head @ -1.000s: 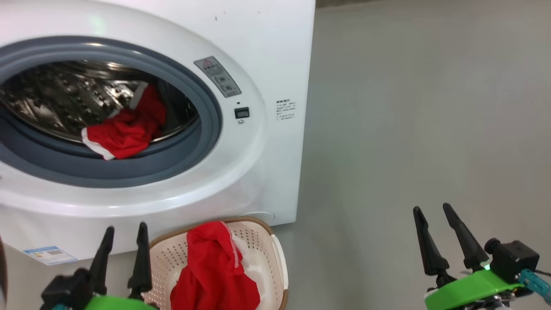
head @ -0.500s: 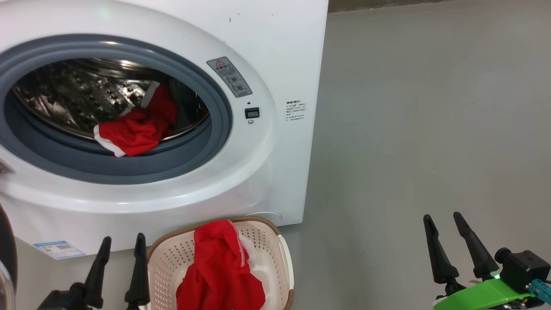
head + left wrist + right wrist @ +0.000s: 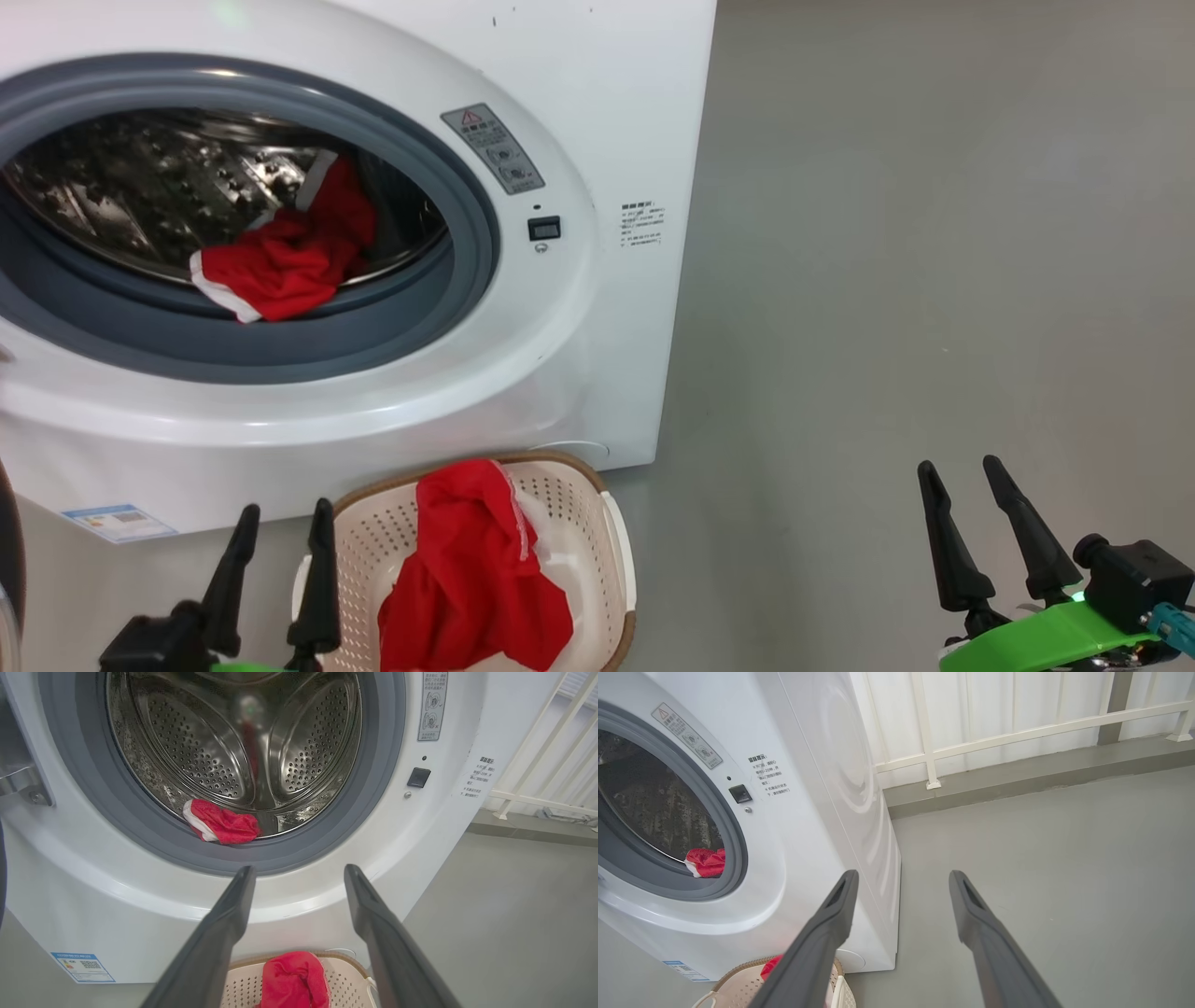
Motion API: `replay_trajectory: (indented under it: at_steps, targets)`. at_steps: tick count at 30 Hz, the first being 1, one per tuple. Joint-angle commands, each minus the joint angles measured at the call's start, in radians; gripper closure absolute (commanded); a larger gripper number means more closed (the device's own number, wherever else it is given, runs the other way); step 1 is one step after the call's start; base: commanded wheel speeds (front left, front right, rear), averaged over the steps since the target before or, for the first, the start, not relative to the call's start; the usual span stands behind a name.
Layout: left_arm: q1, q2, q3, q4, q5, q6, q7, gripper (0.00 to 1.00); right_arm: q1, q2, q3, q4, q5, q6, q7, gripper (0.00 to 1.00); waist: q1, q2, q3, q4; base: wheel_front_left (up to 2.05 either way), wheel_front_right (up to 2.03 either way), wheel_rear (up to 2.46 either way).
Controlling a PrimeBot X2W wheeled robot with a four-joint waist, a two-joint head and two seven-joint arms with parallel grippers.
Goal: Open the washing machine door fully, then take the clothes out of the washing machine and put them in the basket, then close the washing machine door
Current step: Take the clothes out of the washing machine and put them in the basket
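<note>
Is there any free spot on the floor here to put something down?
Yes: the bare grey floor right of the washing machine. Crowded in front of it: the basket holds red clothes, left fingers beside it.

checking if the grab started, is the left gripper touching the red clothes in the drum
Apart. Head view: the left gripper sits low by the basket, open, while the red clothes lie up in the drum, white washer front between them.
</note>
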Motion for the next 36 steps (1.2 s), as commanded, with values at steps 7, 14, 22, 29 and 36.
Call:
replay_trajectory:
  at_steps: [7, 14, 22, 29, 36]
  targets:
    - [-0.178, 0.015, -0.001, 0.069, 0.076, 0.009, -0.005, 0.0, -0.058, -0.004, 0.025, -0.034, 0.0, 0.006, -0.006, 0.0, 0.0, -0.0001, 0.088, -0.01, 0.0, 0.0, 0.0]
    - [-0.422, 0.035, 0.033, 0.259, 0.153, 0.055, -0.005, 0.0, -0.107, 0.003, 0.025, -0.038, 0.003, 0.006, -0.006, 0.0, 0.0, -0.0001, 0.191, -0.05, 0.0, 0.0, 0.0]
    - [-0.682, 0.119, 0.056, 0.514, 0.192, 0.09, -0.005, 0.0, -0.148, 0.013, 0.036, -0.037, 0.009, 0.006, -0.006, 0.0, 0.0, -0.0001, 0.259, -0.12, 0.0, 0.0, 0.0]
    - [-0.828, 0.179, 0.07, 0.666, 0.198, 0.109, -0.005, 0.0, -0.17, 0.017, 0.035, -0.045, 0.014, 0.006, -0.006, 0.0, 0.0, -0.0001, 0.303, -0.167, 0.0, 0.0, 0.0]
    - [-0.961, 0.247, 0.059, 0.849, 0.219, 0.139, -0.005, 0.0, -0.185, 0.019, 0.044, -0.051, 0.014, 0.006, -0.006, 0.0, 0.0, -0.0001, 0.346, -0.201, 0.0, 0.0, 0.0]
